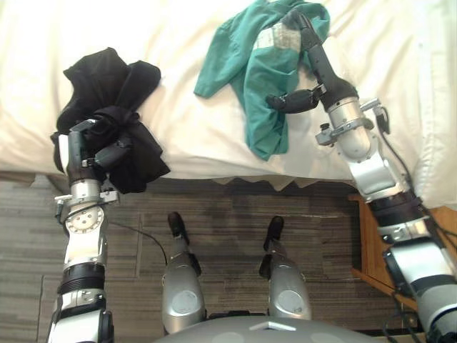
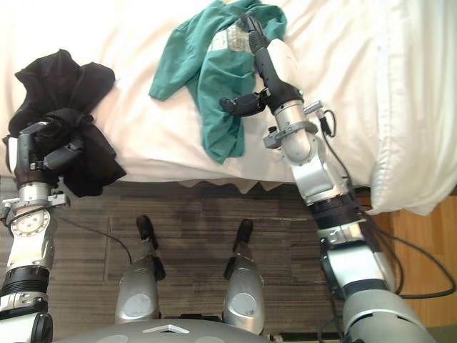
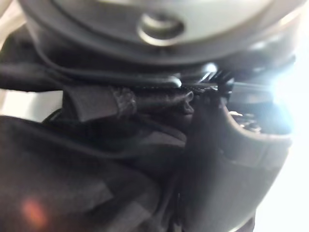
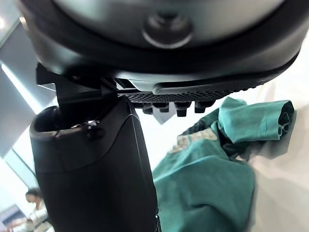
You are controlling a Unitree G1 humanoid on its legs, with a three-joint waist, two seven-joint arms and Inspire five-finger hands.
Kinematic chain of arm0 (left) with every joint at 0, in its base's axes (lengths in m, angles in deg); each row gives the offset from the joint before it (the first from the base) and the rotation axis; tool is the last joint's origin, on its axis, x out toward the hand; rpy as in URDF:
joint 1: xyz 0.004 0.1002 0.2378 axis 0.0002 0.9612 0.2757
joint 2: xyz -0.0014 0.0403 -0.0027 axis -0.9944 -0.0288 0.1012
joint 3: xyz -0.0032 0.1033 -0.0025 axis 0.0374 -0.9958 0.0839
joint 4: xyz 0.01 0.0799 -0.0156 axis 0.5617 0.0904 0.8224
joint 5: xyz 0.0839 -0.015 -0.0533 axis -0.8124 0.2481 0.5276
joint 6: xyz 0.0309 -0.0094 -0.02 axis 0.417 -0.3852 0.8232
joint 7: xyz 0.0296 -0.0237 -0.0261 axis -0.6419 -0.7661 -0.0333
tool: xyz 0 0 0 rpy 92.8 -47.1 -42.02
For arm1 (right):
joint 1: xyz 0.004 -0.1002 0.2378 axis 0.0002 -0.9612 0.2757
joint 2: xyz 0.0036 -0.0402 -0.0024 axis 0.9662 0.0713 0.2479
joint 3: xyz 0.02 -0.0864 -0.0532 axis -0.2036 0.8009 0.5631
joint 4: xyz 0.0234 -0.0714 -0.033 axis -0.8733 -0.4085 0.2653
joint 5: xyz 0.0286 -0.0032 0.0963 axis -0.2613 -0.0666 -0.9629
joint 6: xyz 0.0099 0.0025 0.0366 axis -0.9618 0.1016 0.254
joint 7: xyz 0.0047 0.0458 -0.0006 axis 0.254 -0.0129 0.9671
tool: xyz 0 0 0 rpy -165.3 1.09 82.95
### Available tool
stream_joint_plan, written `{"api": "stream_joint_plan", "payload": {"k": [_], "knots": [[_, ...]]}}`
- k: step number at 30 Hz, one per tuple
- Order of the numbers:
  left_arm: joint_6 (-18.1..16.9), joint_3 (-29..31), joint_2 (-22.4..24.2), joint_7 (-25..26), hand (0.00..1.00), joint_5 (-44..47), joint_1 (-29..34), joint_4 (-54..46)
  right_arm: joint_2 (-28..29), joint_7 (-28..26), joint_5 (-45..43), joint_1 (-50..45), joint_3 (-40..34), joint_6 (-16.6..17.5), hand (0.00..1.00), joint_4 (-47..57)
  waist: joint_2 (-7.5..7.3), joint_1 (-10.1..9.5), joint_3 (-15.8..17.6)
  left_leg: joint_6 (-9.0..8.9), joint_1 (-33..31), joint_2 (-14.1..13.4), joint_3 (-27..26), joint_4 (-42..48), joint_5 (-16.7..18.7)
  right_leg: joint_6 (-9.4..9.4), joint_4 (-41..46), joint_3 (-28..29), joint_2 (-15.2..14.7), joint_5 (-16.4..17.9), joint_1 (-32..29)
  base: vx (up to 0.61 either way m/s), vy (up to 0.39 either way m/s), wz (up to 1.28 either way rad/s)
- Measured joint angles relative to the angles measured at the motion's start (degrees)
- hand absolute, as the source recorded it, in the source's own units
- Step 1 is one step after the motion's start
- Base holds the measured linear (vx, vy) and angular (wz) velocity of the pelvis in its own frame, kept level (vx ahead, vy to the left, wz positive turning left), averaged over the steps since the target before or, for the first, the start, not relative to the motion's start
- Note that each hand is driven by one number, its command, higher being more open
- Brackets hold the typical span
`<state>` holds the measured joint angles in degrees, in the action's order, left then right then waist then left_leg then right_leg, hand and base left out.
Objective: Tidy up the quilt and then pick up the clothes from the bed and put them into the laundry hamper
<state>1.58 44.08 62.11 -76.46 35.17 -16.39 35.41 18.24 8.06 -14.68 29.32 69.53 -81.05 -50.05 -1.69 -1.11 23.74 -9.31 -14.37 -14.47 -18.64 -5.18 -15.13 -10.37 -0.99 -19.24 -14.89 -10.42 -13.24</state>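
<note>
The right hand (image 1: 320, 66) lies spread on the green garment (image 1: 246, 71) to gather it; the left hand (image 1: 96, 157) is buried in black clothes (image 1: 107, 78), its grip I cannot tell

left hand (image 1: 91, 153): sunk in the black garment (image 1: 107, 86) at the bed's (image 1: 186, 136) near edge; dark on dark, its hold is unreadable.
left wrist view: blurred dark folds, nothing told apart.
green garment (image 1: 246, 71): far end cut off by the upper picture edge.
person (image 4: 31, 203): tiny and blurred.
wooden furniture (image 1: 368, 243): partly cut off, kind unclear.
</note>
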Motion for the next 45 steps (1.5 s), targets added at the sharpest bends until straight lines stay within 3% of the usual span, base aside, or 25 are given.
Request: {"api": "stream_joint_plan", "payload": {"k": [2, 3, 5, 6, 7, 9, 13, 16, 19, 25, 27, 30, 35, 42, 45], "knots": [[-0.36, -0.71, 0.33, -0.19, 0.0, 0.05, 1.37, 0.01, -1.68, -0.13, -0.07, 4.86, 2.91, 0.01, 1.0, -7.12, 0.72, -0.54, 0.35, -0.08, -1.35, 0.0, 0.76, -0.01, -0.31, 0.0, 0.22, -0.5, -0.01, -0.03, -0.92, -0.06, -0.007, 0.18], [-0.51, -1.4, 0.55, -0.37, 0.0, 0.05, 2.12, 0.49, -2.75, -0.39, -0.43, 6.91, 4.54, 0.02, 0.0, -10.63, 1.14, -0.76, 0.57, -0.2, -2.13, 0.0, 1.24, -0.01, -0.47, 0.0, 0.28, -0.87, -0.01, -0.05, -1.3, -0.05, -0.014, 0.15], [0.88, -4.26, 0.41, -0.97, 0.0, -0.03, 3.14, 6.11, -4.57, -1.4, -2.79, 10.97, 7.78, 0.42, 0.0, -18.26, 1.89, -1.84, 1.03, 0.05, -3.44, -0.01, 1.61, -0.02, -1.03, 0.03, 0.71, -1.08, -0.03, -0.07, -2.53, -0.05, -0.023, 0.1], [3.64, -6.29, 0.45, -1.53, 0.0, -0.02, 3.66, 10.85, -4.71, -1.88, -4.0, 12.52, 8.46, 1.61, 0.0, -20.95, 1.89, -1.74, 1.1, 0.01, -4.09, 0.0, 1.8, -0.02, -1.14, 0.04, 0.75, -1.25, -0.05, -0.08, -3.02, -0.04, -0.032, 0.06], [7.03, -8.5, 0.57, -2.04, 0.0, -0.03, 4.26, 16.0, -5.01, -2.71, -4.9, 13.6, 8.65, 2.62, 0.0, -22.61, 1.56, -1.56, 1.3, 0.1, -4.43, 0.0, 1.97, -0.02, -1.26, 0.04, 0.75, -1.43, -0.04, -0.08, -3.23, -0.02, -0.028, 0.05], [10.59, -12.15, 1.56, -3.39, 0.0, -0.07, 6.34, 20.53, -5.32, -3.63, -4.93, 15.05, 8.99, 3.67, 0.0, -23.87, 0.55, -1.16, 2.13, 0.1, -4.53, 0.0, 1.95, 0.01, -1.29, 0.06, 0.73, -1.46, -0.03, -0.09, -3.31, 0.0, -0.014, 0.02], [11.91, -15.59, 6.06, -5.48, 0.0, -0.2, 9.38, 20.92, -7.01, -3.65, -4.79, 13.58, 4.9, 3.77, 0.0, -24.57, 0.53, -2.1, 3.04, 0.07, -4.42, 0.04, 2.39, 0.08, -1.29, 0.21, 0.72, -2.31, -0.02, 0.03, -2.45, 0.01, -0.022, 0.09], [11.85, -15.58, 6.31, -5.34, 0.0, -0.27, 9.84, 19.58, -6.28, -3.64, -5.05, 5.33, -1.93, 3.83, 0.0, -19.87, 0.51, -2.8, 3.04, -0.09, -2.94, 0.17, 2.55, 0.2, -1.15, 0.55, 0.73, -2.67, -0.09, 0.44, -0.65, 0.05, -0.011, 0.1], [11.84, -14.84, 6.67, -4.93, 0.0, -0.39, 9.63, 18.02, -0.66, -3.88, -5.44, -5.73, -8.57, 3.98, 0.0, -13.77, -0.16, -2.04, 1.98, -0.31, 0.03, 0.42, 2.28, 0.22, -0.19, 0.36, 0.83, -2.48, -0.4, 1.75, 2.03, 0.09, -0.007, -0.03], [12.06, -14.05, 8.51, -4.9, 0.0, -2.77, 9.81, 18.64, 19.14, -7.49, -10.14, -25.83, -16.58, 4.59, 0.0, -11.3, -4.56, 0.86, -7.92, -1.43, 7.19, 0.41, -4.08, 0.31, 3.58, 0.3, 0.36, 2.71, -0.3, 3.04, 4.4, 0.15, -0.012, -0.41], [12.11, -13.3, 8.96, -4.97, 0.0, -2.83, 9.8, 20.12, 24.13, -8.0, -11.67, -30.87, -17.55, 4.59, 0.0, -11.89, -5.13, 1.98, -11.24, -1.71, 9.97, 0.43, -7.29, 0.32, 4.73, 0.31, 0.13, 5.11, -0.14, 3.04, 4.71, 0.16, 0.001, -0.78], [12.39, -12.2, 9.75, -5.0, 0.0, -4.59, 9.59, 23.61, 29.56, -8.53, -13.94, -36.33, -20.33, 4.35, 0.0, -16.61, -3.99, 4.59, -14.9, -2.54, 15.15, 0.41, -11.44, 0.3, 6.6, 0.32, -0.3, 7.86, 0.29, 3.05, 6.59, 0.12, 0.002, -0.67], [14.67, -10.14, 10.95, -5.03, 0.0, -4.67, 9.16, 29.79, 31.11, -7.89, -14.1, -43.25, -25.21, 0.54, 0.0, -21.04, -1.5, 6.17, -16.78, -3.69, 20.76, 0.28, -15.82, 0.22, 8.34, 0.78, -0.62, 11.08, 1.05, 3.36, 8.59, 0.01, 0.001, -0.46], [16.02, -10.02, 12.03, -6.42, 0.0, -1.42, 10.37, 34.56, 31.28, -6.25, -15.78, -52.73, -31.69, -5.31, 0.0, -37.43, -1.26, 7.82, -18.9, -4.87, 23.85, 0.26, -17.1, 0.05, 9.36, 1.08, -1.11, 11.86, 1.21, 3.7, 10.76, -0.03, -0.007, -0.11], [16.52, -10.08, 12.94, -6.54, 0.0, -0.96, 10.29, 35.75, 31.68, -5.75, -15.79, -55.98, -33.59, -7.3, 0.0, -39.65, -1.29, 8.87, -19.61, -4.89, 24.04, 0.26, -16.57, 0.05, 9.49, 1.42, 0.18, 11.75, 1.14, 4.49, 10.78, -0.02, -0.004, 0.06]]}}
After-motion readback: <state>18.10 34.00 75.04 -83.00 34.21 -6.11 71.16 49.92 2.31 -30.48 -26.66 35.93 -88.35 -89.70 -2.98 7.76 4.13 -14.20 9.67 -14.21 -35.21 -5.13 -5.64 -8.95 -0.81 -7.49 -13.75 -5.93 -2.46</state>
